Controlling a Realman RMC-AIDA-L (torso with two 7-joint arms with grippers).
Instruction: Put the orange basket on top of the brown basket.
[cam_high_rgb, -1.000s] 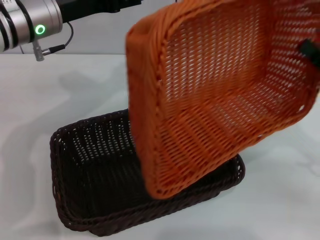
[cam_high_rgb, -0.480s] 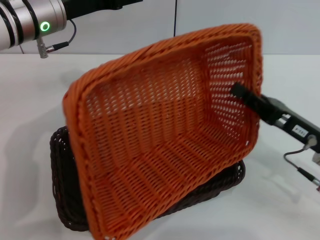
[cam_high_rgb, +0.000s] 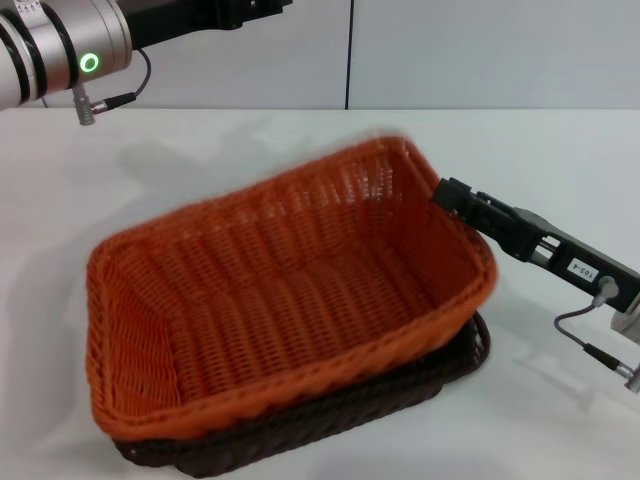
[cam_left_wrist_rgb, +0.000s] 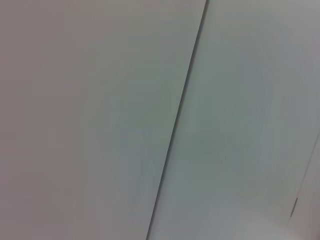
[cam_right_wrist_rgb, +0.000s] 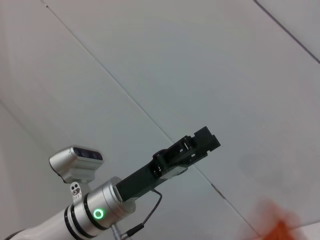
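**Orange basket nested in brown basket**

From the head, the orange basket (cam_high_rgb: 290, 300) sits inside the brown basket (cam_high_rgb: 300, 435) on the white tabletop (cam_high_rgb: 560, 420), with the right gripper (cam_high_rgb: 450, 195) at its far right rim; grip cannot be told. Only the right wrist view shows the raised left gripper (cam_right_wrist_rgb: 202, 142), apparently closed on nothing.

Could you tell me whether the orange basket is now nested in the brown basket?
Yes: the orange basket sits open side up inside the brown basket, whose rim shows beneath it.
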